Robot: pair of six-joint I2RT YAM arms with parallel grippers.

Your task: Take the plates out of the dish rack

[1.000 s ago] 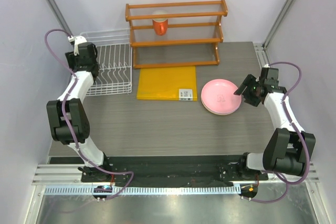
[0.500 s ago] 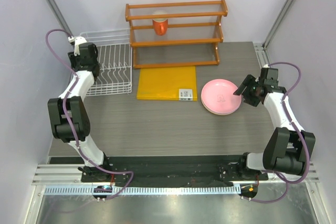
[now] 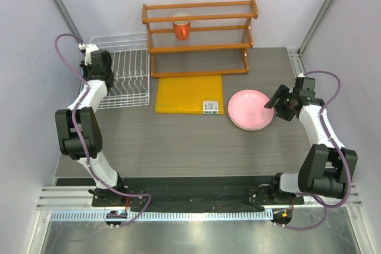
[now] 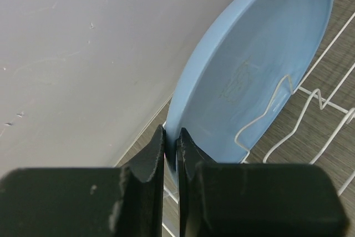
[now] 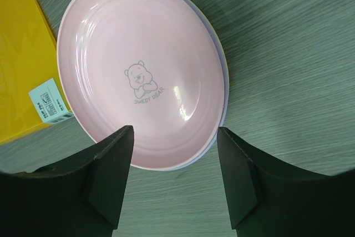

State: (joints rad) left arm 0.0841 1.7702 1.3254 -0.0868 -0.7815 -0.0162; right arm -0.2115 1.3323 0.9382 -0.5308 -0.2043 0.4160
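— Over at the far edge of the grey table [image 3: 178,141], what's the biggest thing standing there?

— That's the orange wooden shelf [image 3: 199,46], running along the back. Left of it, in the far left corner, sits the white wire dish rack [image 3: 128,84].

— And the yellow sheet?

— A yellow board [image 3: 187,93], lying flat just in front of the shelf, between the dish rack and the stacked plates.

— Where are the plates, then?

— The light blue plate [image 4: 249,76] stands on edge in the dish rack, tilted against the wire prongs on the side nearest the wall. The pink plate [image 3: 250,108] lies flat on the right part of the table, on top of a stack. A lilac plate [image 5: 224,90] shows only its rim underneath. What's below that I can't tell.

— What about the left gripper?

— The left gripper [image 4: 172,148] is down at the rack's left side, its fingers pinched together on the light blue plate's rim.

— And the right one?

— The right gripper [image 5: 175,134] hangs just beside the pink plate, on its right, fingers spread apart with nothing between them.

— Anything smaller?

— An orange cup [image 3: 181,29] stands on the shelf, and a white label [image 3: 209,107] sits at the board's near right corner.
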